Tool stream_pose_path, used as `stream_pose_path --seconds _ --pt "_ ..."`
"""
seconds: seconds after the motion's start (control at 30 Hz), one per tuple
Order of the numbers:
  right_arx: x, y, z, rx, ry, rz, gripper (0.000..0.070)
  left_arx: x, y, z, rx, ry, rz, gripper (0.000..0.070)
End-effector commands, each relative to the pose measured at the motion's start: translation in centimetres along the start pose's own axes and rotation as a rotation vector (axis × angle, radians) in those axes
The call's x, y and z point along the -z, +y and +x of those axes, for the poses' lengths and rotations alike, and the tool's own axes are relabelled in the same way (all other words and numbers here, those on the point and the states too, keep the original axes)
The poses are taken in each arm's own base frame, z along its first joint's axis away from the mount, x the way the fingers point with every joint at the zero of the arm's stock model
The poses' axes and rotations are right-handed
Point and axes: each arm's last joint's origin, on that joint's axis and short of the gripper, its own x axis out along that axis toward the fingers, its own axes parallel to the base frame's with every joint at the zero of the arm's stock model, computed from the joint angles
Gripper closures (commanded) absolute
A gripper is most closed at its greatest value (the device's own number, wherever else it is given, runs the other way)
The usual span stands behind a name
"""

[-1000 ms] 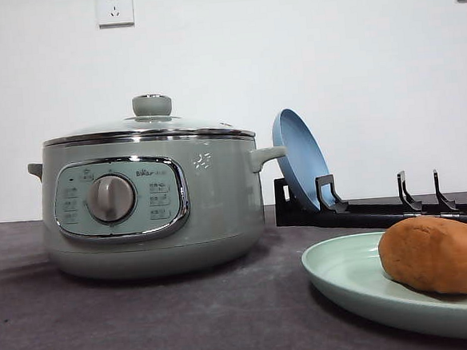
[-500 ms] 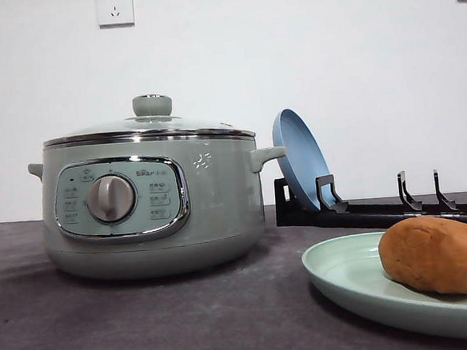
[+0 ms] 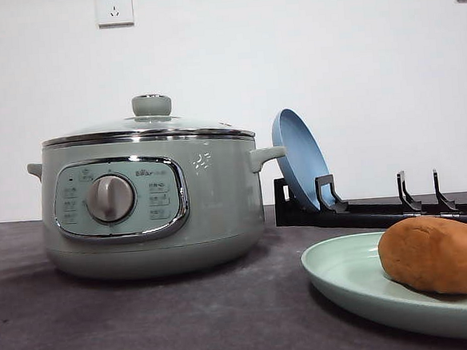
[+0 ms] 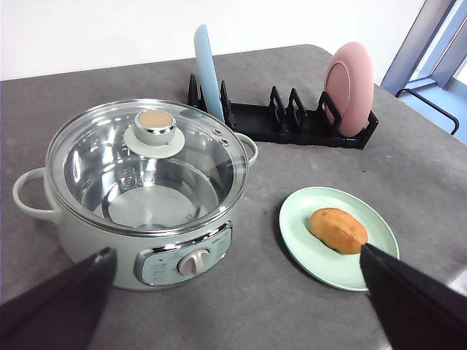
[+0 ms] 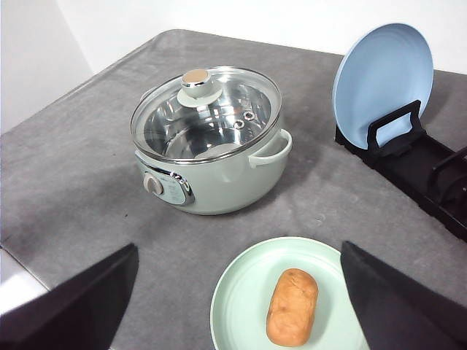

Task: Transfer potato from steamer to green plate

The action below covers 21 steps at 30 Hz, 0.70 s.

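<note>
**Potato on green plate; steamer closed and empty**

Steamer: large, sage-green, glass lid seated with its knob on top. Through the glass the inner pot looks bare. Stands apart from the plate, on the dark grey table.

Plate rack: black, behind the steamer and plate. Holds a blue plate upright at one end and a pink plate at the other. Well clear of the working area.

Green plate: shallow, flat on the table beside the steamer. Its low rim is the only thing near the potato.

Potato: lies on its side on the green plate, off centre. Judged firm, moderately heavy and matte-skinned, so unlikely to slip; the rounded shape could roll. Best taken across its narrow middle, from above.

Left gripper: fingers spread wide, holding nothing, high above the table.

Right gripper: likewise wide apart and empty.

Transfer appears complete.
</note>
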Motion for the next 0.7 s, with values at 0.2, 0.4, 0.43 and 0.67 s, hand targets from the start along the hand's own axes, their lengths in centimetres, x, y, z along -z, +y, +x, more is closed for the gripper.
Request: stream_pose_path --seconds 0.2,0.4,0.43,0.67 --pt "-0.29 0.11 -0.28 -0.007 -0.014 -0.017 0.0685 -0.17 -0.07 -0.05 0.01 -0.002 0.012 0.0684" --pt "-0.29 0.11 -0.28 -0.007 -0.014 -0.017 0.0685 -0.28 -0.08 -0.08 0.011 -0.015 0.017 0.0684" --pt "-0.29 0.11 -0.28 -0.007 -0.014 -0.017 0.0685 -0.27 -0.08 -0.08 0.011 -0.014 0.017 0.0684" --pt "-0.29 0.11 -0.28 -0.007 -0.014 -0.017 0.0685 -0.27 -0.08 -0.08 0.011 -0.014 0.017 0.0684"
